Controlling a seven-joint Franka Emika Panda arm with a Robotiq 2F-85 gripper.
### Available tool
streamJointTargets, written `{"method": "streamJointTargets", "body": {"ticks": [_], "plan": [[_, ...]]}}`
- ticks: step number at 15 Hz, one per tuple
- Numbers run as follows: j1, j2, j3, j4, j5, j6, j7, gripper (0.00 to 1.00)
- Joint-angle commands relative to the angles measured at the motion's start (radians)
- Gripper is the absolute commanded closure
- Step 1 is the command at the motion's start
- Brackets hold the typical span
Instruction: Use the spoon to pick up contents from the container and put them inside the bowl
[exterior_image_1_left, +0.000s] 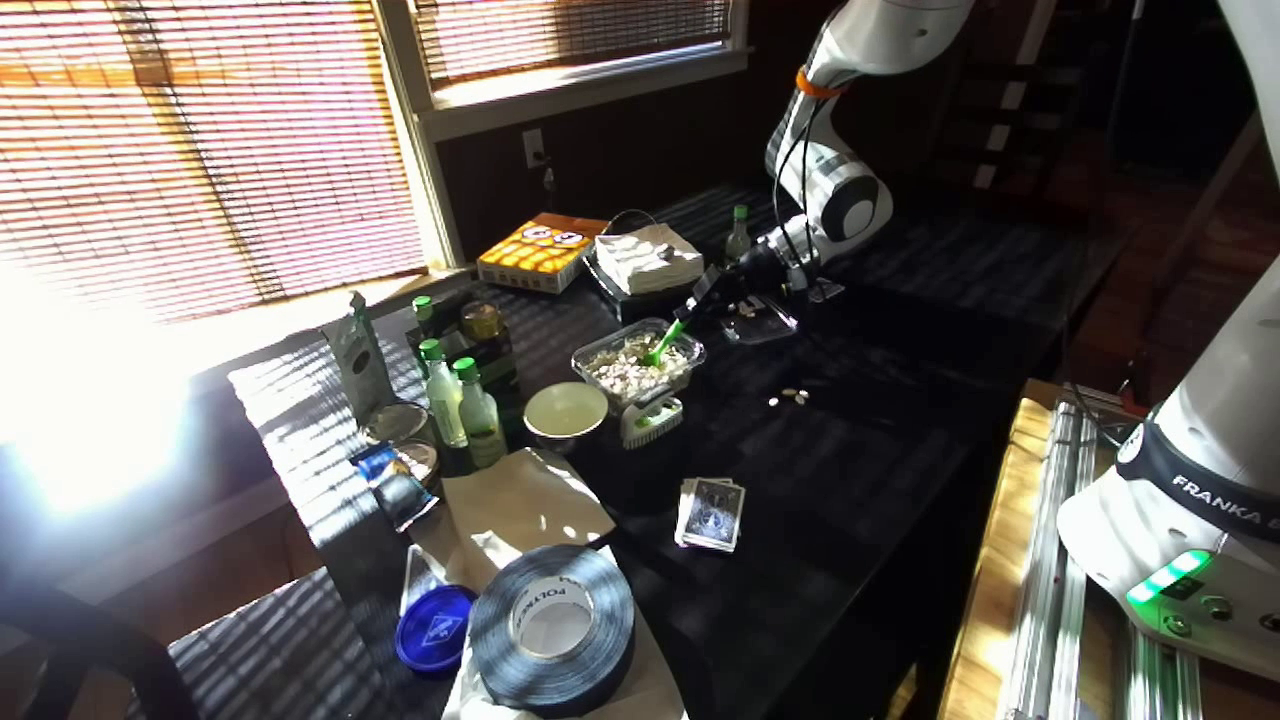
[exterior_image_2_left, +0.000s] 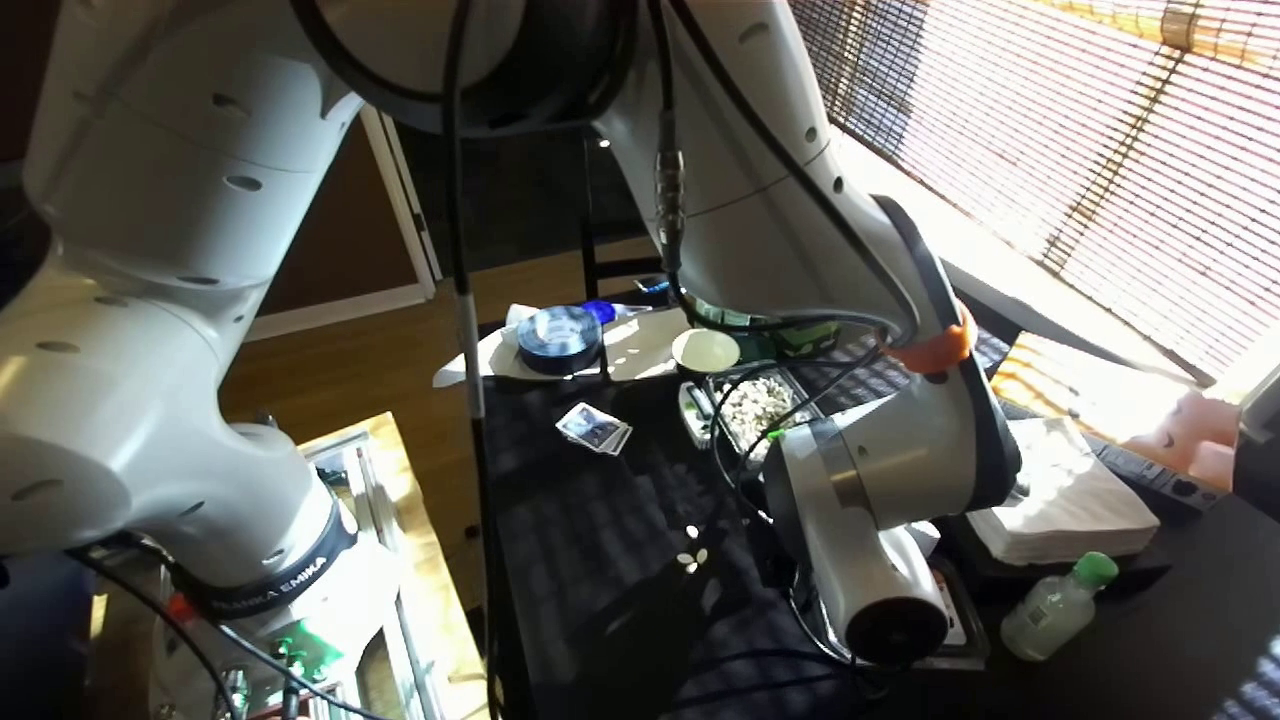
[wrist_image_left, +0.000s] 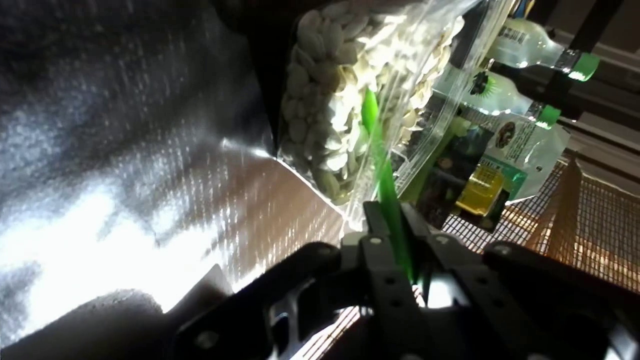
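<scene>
Black two-finger gripper (wrist_image_left: 392, 214) is clenched on a slim bright-green spoon (exterior_image_1_left: 667, 342) — material unclear. The spoon slants down into a clear rectangular plastic container (exterior_image_1_left: 684, 376), far end in among flat, oval, off-white seeds (wrist_image_left: 325, 100). Whether it carries any: can't tell, that end is lost in seeds and glare.

Clock calls below: an exterior view, 12 at top of frame, centred on the container. Gripper sits between 1 and 2. Small round bowl (exterior_image_1_left: 566, 408), pale yellow-green inside with a light rim, is upright and near, at 8. Two pale bottles with green caps (exterior_image_1_left: 482, 425) stand just past it, between 8 and 9. White-and-green brush-like thing (exterior_image_1_left: 652, 424) is just beside the container at 6 — contact can't be told. Stack of white paper napkins (exterior_image_1_left: 648, 262) near, at 12. On the black-covered table (exterior_image_1_left: 840, 480): a few loose pale bits (exterior_image_1_left: 789, 394) between 3 and 4, blue-backed playing cards (exterior_image_1_left: 712, 515) at 5. Big grey-blue roll of tape (exterior_image_1_left: 500, 640) well apart, between 6 and 7.
</scene>
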Motion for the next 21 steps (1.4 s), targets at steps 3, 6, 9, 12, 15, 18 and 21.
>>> {"method": "streamJointTargets", "body": {"ticks": [3,6,9,12,15,18,21], "plan": [[0.007,0.084,0.019,0.075,-0.052,-0.047,0.102,0.97],[0.012,0.096,0.03,0.086,-0.044,-0.063,0.122,0.97],[0.018,0.105,0.04,0.095,-0.048,-0.072,0.147,0.97],[0.024,0.115,0.047,0.103,-0.05,-0.085,0.17,0.97],[0.025,0.126,0.053,0.113,-0.055,-0.113,0.198,0.97],[0.017,0.152,0.061,0.138,-0.077,-0.164,0.246,0.97],[0.005,0.185,0.063,0.174,-0.108,-0.229,0.299,0.97]]}}
